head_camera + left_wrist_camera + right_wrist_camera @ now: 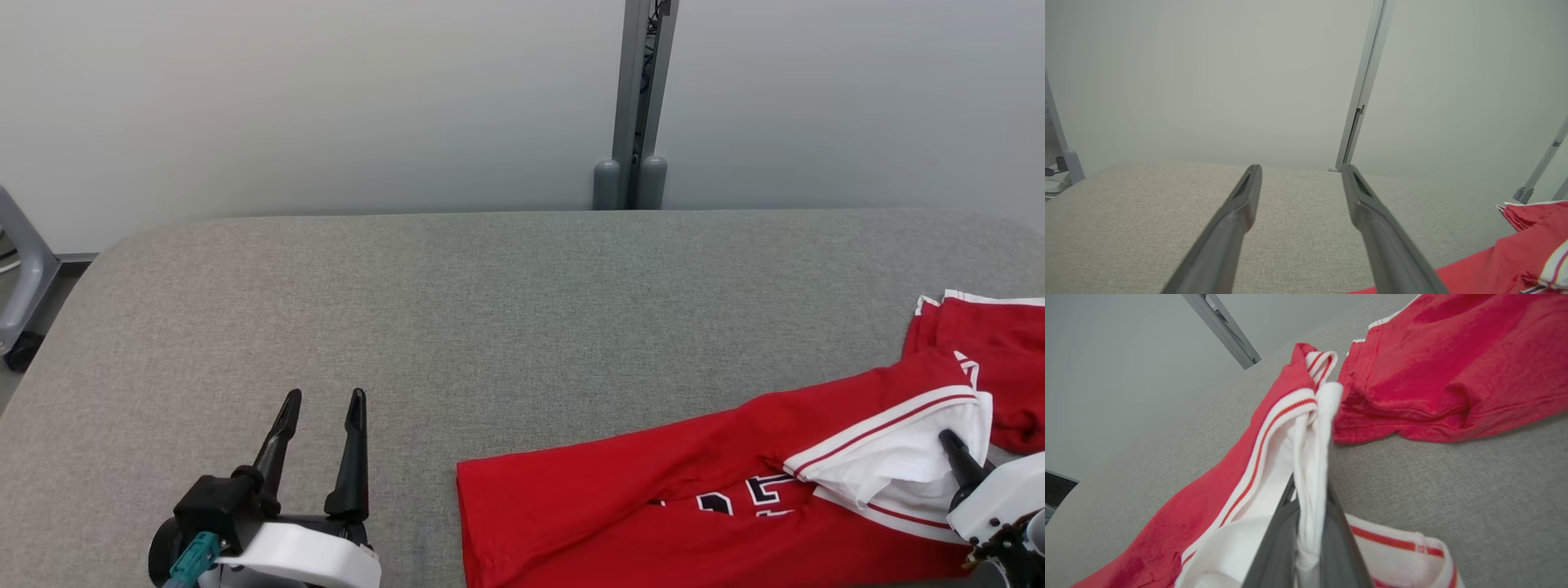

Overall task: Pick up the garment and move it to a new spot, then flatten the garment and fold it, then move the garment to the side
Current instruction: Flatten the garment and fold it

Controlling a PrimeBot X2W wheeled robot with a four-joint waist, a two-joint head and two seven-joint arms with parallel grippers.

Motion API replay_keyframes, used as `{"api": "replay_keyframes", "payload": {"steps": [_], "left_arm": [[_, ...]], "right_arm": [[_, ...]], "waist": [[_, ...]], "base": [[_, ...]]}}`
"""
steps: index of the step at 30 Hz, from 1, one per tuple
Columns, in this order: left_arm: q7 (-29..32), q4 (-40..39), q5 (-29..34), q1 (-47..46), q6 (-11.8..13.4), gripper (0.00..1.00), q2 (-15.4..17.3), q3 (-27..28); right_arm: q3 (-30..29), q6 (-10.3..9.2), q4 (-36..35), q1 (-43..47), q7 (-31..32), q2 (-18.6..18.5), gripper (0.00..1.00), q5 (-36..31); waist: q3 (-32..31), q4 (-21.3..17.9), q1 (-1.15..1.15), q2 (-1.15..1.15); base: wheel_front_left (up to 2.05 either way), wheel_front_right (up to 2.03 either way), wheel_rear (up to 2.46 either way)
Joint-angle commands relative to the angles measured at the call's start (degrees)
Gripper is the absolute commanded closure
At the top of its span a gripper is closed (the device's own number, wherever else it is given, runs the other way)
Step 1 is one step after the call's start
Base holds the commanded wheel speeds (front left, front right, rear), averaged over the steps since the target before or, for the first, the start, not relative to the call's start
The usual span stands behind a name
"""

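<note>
The garment [612, 490] is laid along the worktop's [490, 310] near right edge, long axis left to right. Its white trim [890, 457] is clamped in the right tool [949, 441]; the left tool [324, 396] is held wide, well apart.

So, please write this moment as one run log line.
right pincer: shut on red jersey, at white trim | left pincer: open, empty | jersey: laid in a folded strip on grey table

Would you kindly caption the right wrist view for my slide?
Right gripper shut on the white trim of the red jersey, over the grey table.
</note>
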Motion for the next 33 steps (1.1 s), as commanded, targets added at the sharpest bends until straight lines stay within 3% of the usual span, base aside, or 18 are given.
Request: {"api": "replay_keyframes", "payload": {"steps": [1, 8, 21, 27, 33], "left_arm": [[-0.22, 0.04, 0.82, 0.78, -0.54, 0.00, -0.23, 0.95], [-0.22, 0.91, 4.47, 2.14, -4.04, 0.00, -3.16, 5.63], [-0.22, 3.21, 8.17, 2.93, -8.12, 0.00, -5.83, 8.96], [-0.22, 4.23, 8.81, 2.58, -9.16, 0.00, -6.20, 9.65], [-0.22, 5.32, 9.15, 1.61, -9.90, 0.00, -6.45, 9.16]], "right_arm": [[-0.37, -0.01, -0.36, -0.44, -0.52, -0.31, 1.00, 0.23], [-0.03, 0.00, -5.20, -0.14, -0.55, -1.14, 1.00, -0.60], [2.59, 0.01, -25.53, 4.40, 2.98, -2.43, 1.00, -3.36], [2.82, 0.01, -31.29, 6.45, 6.38, 0.18, 1.00, -6.09], [3.24, 0.01, -32.29, 7.27, 9.83, 4.71, 1.00, -8.10]], "waist": [[-0.10, -0.09, 0.00, 0.00], [-0.68, -0.04, 0.00, 0.00], [-1.55, 4.42, 0.00, 0.00], [-1.52, 7.09, 0.00, 0.00], [-1.28, 9.28, 0.00, 0.00]], "base": [[0.00, 0.00, 0.00], [0.00, 0.00, 0.00], [0.00, 0.00, 0.00], [0.00, 0.00, 0.00], [0.00, 0.00, 0.00]]}}
